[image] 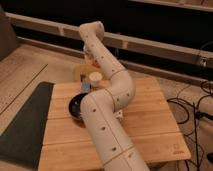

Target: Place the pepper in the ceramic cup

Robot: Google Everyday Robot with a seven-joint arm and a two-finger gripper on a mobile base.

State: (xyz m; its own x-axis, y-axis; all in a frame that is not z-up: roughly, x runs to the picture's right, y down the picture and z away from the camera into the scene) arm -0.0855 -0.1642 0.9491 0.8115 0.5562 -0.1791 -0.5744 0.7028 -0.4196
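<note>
Item: arm (107, 107) over table (155, 125) — gripper (90, 59) above cup (95, 78)
Cup at far edge, bowl (75, 106) just beside, half hidden by arm; orange fleck at gripper, seemingly the pepper (93, 63) — grip cannot be told; mat (22, 125) left, cables (197, 107) right

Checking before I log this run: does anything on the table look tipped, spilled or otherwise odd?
Nothing stands out. The cup stands upright on the table, the bowl sits level beside the arm, and no spill shows. The gripper hangs above the cup, partly hidden by the arm.
</note>
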